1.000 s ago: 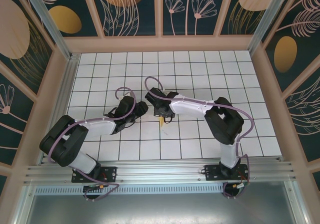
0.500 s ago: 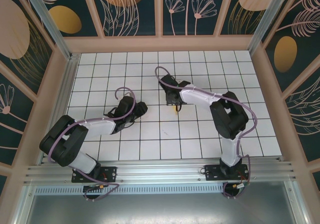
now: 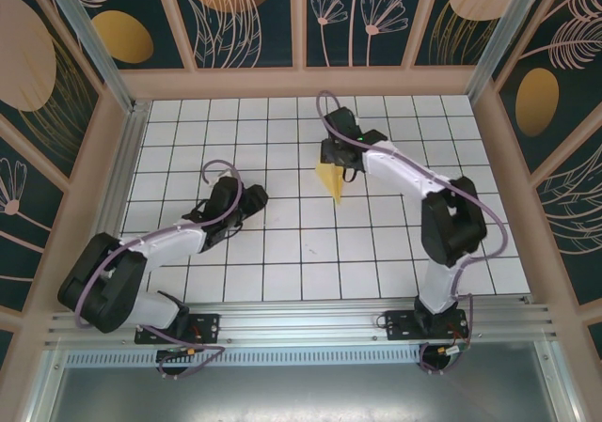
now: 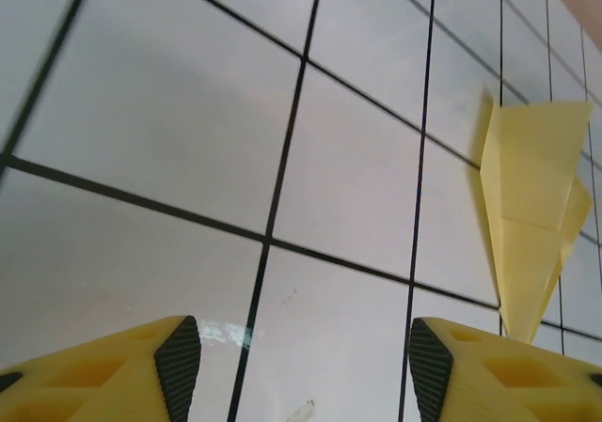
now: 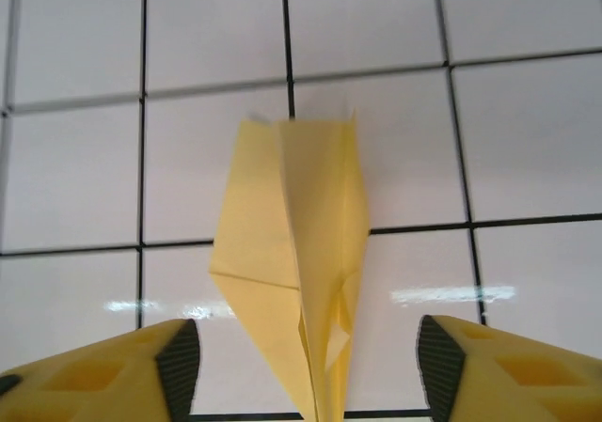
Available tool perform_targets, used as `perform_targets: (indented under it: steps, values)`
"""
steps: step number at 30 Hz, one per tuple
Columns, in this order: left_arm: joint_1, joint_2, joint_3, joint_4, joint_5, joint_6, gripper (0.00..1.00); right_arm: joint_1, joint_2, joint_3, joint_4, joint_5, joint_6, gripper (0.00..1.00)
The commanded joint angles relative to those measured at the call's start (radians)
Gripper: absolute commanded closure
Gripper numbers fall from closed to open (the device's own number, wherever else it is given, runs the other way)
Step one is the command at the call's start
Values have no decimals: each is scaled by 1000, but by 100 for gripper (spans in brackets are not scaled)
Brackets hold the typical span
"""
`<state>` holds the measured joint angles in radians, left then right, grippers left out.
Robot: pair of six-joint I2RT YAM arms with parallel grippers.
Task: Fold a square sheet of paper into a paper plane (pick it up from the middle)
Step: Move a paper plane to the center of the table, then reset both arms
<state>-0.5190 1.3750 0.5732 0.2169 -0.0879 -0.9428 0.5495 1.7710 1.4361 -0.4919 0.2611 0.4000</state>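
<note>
While the paper plane (image 5: 292,253) rested as a narrow, pale yellow dart on the white-tiled bench (image 3: 395,253), we judged the folding itself done, for no flat square was to be seen; from above, the dart sat toward the far middle of the grid, just in front of the right arm's wrist, its nose pointing back toward the arm bases; the right fingers (image 5: 141,366) stood wide apart on either side of that nose and touched no paper, so they gripped nothing; the left fingers (image 4: 113,370) were likewise spread and empty over bare tiles, well apart from the plane; whether the dart lay fully flat or stood on its keel we could not tell; we reckoned it very light and thin, stiff only along its layered centre fold, with wings that would bend, crease or skid on the glossy tiles at a careless push; were it to be lifted, we would close gently on the thick keel near the middle of its length, since a hard pinch at a wing edge or the tip would likely crumple it.
</note>
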Motion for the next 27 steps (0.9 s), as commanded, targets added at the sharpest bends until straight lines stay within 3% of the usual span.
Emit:
perform_targets:
  steps: [1,6,12,18,23,27]
  values:
    - [57,-95,39,-112,-83,74,30,-69,-217,-104,106,73,31,25]
    - [147,-223,37,-204,-199,157,16,-199,-449,-341,238,131,7,9]
    - [190,-331,-4,-214,-448,279,2,-334,-694,-681,473,211,-7,4]
    - [242,-418,-134,-46,-676,437,1,-381,-814,-994,805,360,-70,1]
    - [294,-433,-281,222,-682,623,1,-419,-763,-1138,1025,367,-184,1]
    - [325,-392,-400,517,-583,738,2,-428,-667,-1209,1280,295,-300,1]
